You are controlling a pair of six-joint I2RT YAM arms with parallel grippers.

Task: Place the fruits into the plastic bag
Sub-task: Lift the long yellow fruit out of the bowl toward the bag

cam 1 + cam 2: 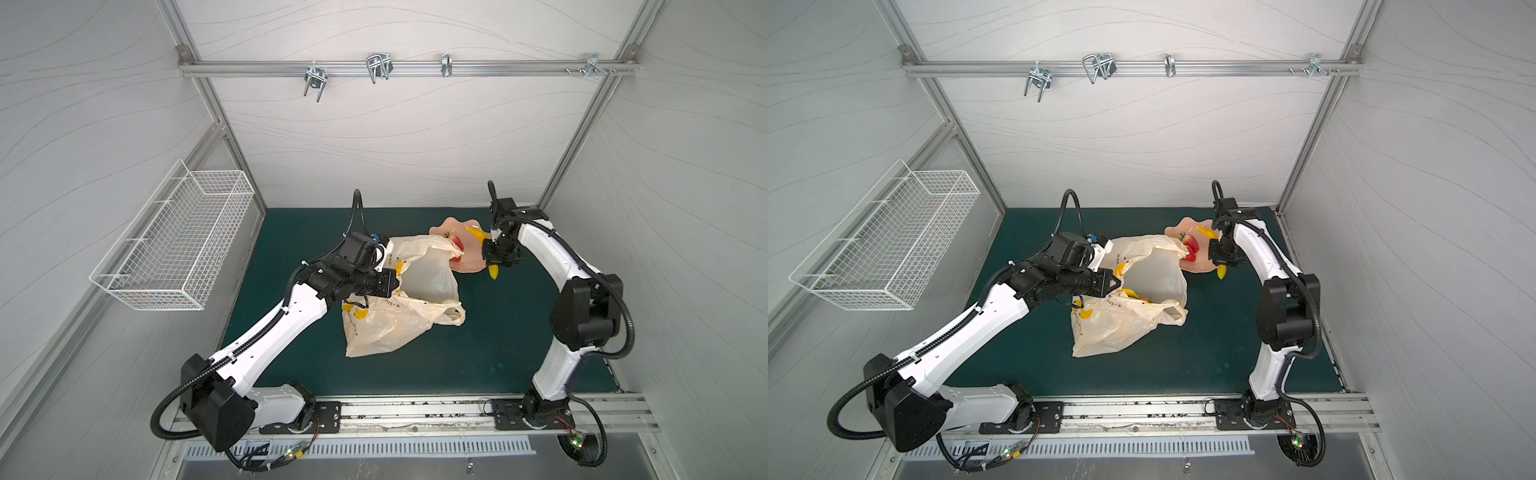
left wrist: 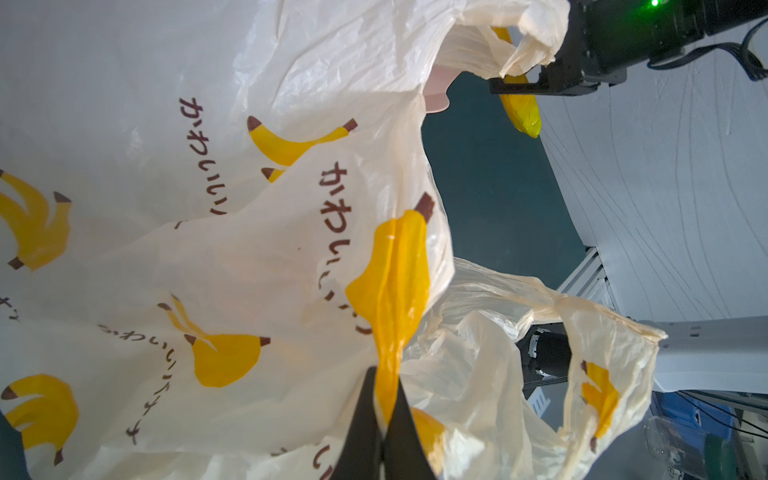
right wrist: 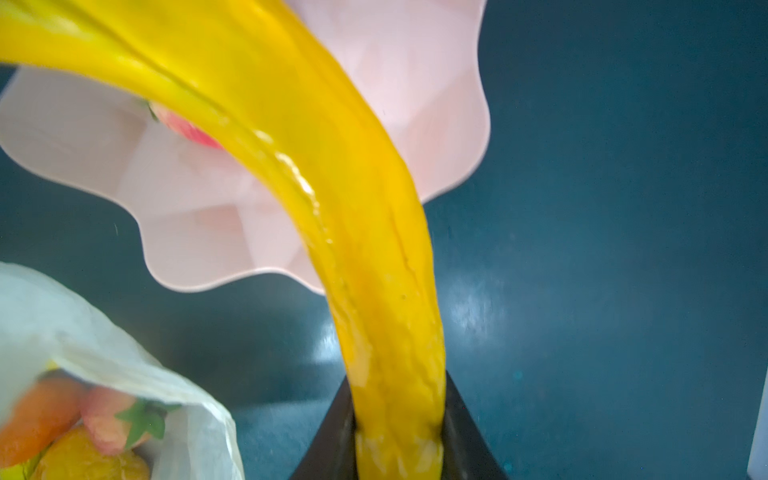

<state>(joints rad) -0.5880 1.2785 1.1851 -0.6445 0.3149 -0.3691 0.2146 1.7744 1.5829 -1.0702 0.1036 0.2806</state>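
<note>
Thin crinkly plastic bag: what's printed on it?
Yellow banana bunches and dark brown lettering on the cream plastic bag; clearest in the left wrist view.

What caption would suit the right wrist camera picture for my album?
Two black fingers grip a long yellow toy banana over a wavy-edged pink plastic dish.

White arm links (image 1: 303,305); black joint housings (image 1: 586,307); ribbed black cables (image 1: 157,417)
</note>
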